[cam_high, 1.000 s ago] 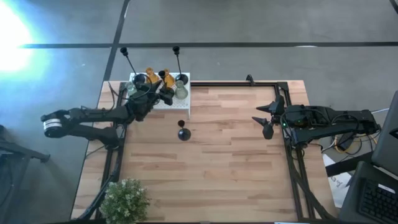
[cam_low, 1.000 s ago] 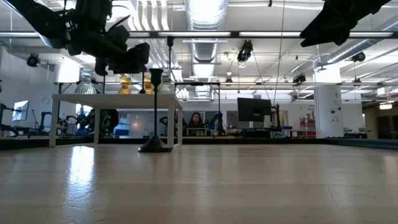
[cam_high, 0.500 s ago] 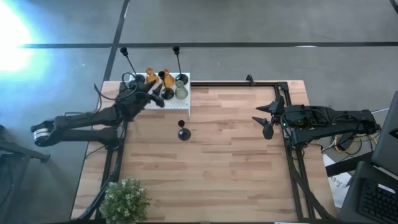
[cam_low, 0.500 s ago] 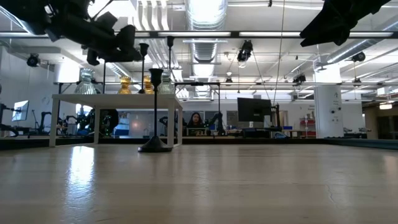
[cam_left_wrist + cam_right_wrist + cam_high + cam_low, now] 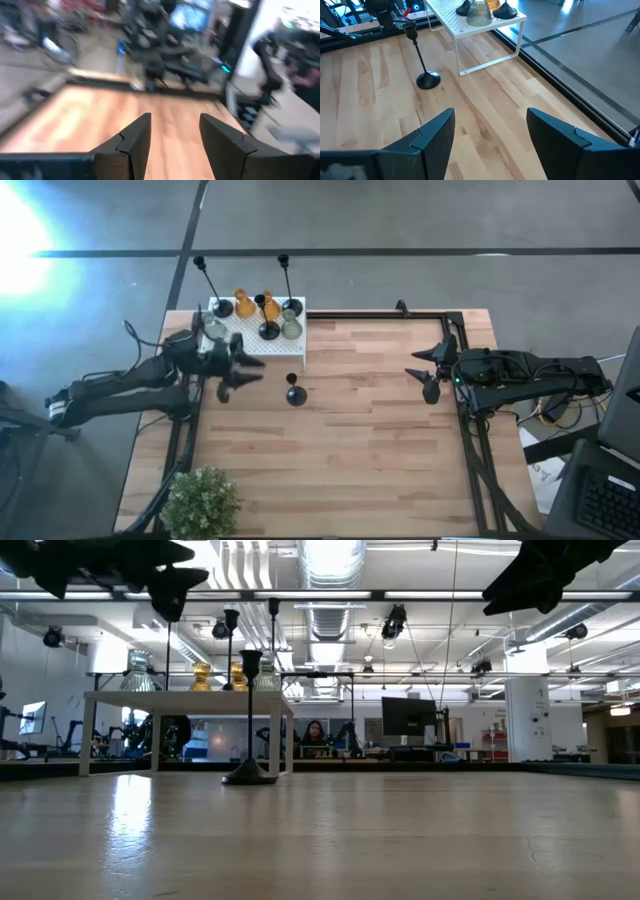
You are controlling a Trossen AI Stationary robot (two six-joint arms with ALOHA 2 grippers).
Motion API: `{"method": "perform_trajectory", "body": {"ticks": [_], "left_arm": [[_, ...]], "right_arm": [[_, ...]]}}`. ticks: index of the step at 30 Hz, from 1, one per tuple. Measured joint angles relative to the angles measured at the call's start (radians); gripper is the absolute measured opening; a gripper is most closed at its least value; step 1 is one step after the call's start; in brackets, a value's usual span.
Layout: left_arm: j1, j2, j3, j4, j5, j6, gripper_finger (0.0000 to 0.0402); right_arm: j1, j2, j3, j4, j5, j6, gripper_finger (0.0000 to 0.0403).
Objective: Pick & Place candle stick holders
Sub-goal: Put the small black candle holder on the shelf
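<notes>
Several candle stick holders stand by their bases on the white perforated box [image 5: 258, 340] at the table's far left: black ones with thin stems [image 5: 268, 330], amber glass ones [image 5: 243, 301] and pale green glass ones [image 5: 291, 329]. One black holder [image 5: 295, 392] stands on the table in front of the box; it also shows in the right wrist view [image 5: 423, 65]. My left gripper [image 5: 238, 383] is open and empty, raised beside the box's near left corner. My right gripper [image 5: 418, 380] is open and empty at the table's right.
A green potted plant [image 5: 201, 502] stands at the near left corner. A black frame [image 5: 470, 430] runs along the table's far and right edges. Bare wood lies between the lone black holder and my right gripper.
My left gripper has drawn back from above the white box toward the table's near edge and has risen. The holders on the box that it covered now show. The holder on the table has stayed where it was.
</notes>
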Motion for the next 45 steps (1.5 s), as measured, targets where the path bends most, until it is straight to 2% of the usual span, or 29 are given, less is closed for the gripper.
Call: {"method": "perform_trajectory", "body": {"ticks": [3, 5, 11, 17, 21, 27, 35, 45], "left_arm": [[-0.053, 0.003, 0.0, -0.1, 0.015, 0.028, 0.0169], [-0.104, 0.02, 0.0, -0.157, -0.032, 0.04, 0.0167], [-0.319, 0.096, -0.001, -0.234, -0.261, 0.029, 0.0165], [-0.508, 0.187, -0.001, -0.23, -0.55, 0.038, 0.0165], [-0.553, 0.266, -0.001, -0.205, -0.716, 0.027, 0.0165], [-0.539, 0.376, -0.001, -0.193, -0.948, -0.049, 0.0181], [-0.509, 0.479, -0.002, -0.075, -0.975, -0.063, 0.0224], [-0.453, 0.582, -0.002, 0.035, -0.936, -0.049, 0.0225]], "right_arm": [[0.0, 0.0, 0.0, 0.002, 0.0, 0.0, 0.0238], [0.0, 0.0, 0.0, 0.008, 0.0, 0.0, 0.0235], [0.0, 0.0, 0.0, 0.015, 0.0, 0.0, 0.023], [0.0, 0.0, 0.0, 0.022, 0.0, 0.0, 0.0237], [0.0, 0.001, 0.0, 0.027, 0.0, 0.0, 0.0243], [0.0, 0.0, 0.0, 0.031, 0.001, 0.0, 0.0247], [0.0, 0.0, 0.0, 0.034, 0.005, -0.01, 0.0236], [0.0, 0.0, 0.0, 0.05, 0.007, -0.019, 0.0244]]}}
